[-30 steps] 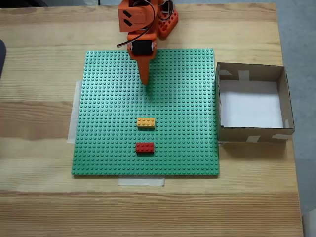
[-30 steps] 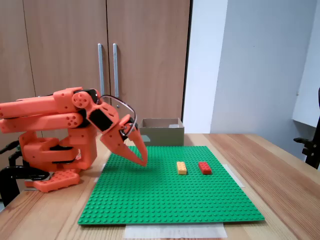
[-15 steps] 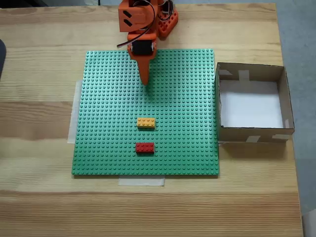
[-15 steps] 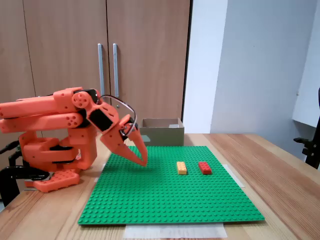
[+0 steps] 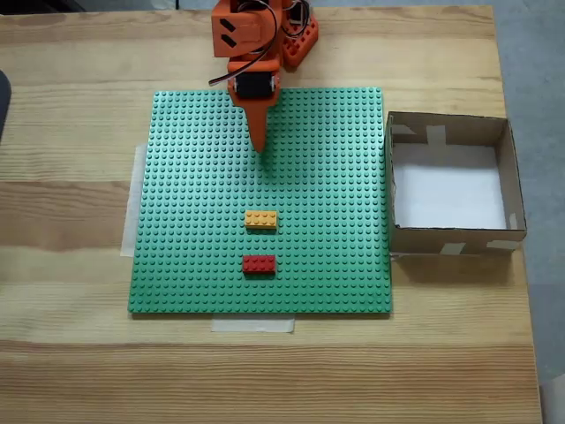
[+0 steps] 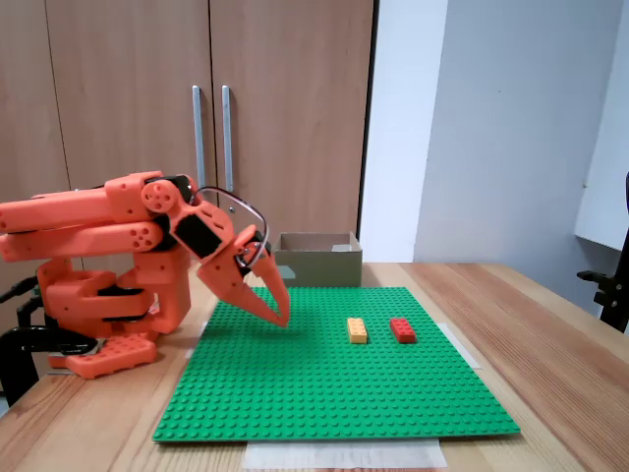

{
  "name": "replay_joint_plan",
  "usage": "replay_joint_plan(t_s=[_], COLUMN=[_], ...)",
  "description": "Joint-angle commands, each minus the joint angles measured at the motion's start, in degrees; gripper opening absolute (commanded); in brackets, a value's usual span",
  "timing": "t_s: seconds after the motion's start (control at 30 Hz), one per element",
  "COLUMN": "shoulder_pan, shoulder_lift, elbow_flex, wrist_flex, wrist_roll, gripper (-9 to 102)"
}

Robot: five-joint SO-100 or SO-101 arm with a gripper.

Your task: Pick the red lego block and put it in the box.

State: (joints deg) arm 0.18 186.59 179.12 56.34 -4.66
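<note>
Wooden cupboard doors [image 6: 197, 118] with metal handles, beside a white wall [image 6: 491, 128]

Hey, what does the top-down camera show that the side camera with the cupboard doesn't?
The fixed view from above alone shows the white floor of the box and its taped walls. The low fixed view alone shows the cupboard doors and the folded arm side-on. Both fixed views show the gripper, fingers together, the red lego block and the yellow brick.
</note>
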Motion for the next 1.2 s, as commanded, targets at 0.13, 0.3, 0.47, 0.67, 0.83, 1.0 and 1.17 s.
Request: replay_joint_plan(t_s=[0.13, 0.3, 0.47, 0.67, 0.83, 1.0, 1.17], shoulder_pan=[0.00, 0.26, 0.09, -0.62, -0.18, -0.44, -1.32], shoulder_lift=[0.35, 0.35, -0.62, -4.57, -9.93, -14.33, -20.21], elbow_flex=[0.26, 0.26, 0.00, -2.81, -8.00, -14.15, -20.92], wrist_flex=[-0.79, -0.79, -1.23, -0.79, 0.00, 3.78, 7.21], wrist_roll=[-0.53, -0.18, -0.35, -1.41, -2.72, -2.55, -1.58], gripper=[-1, -1, -1, -1, -1, -1, 0])
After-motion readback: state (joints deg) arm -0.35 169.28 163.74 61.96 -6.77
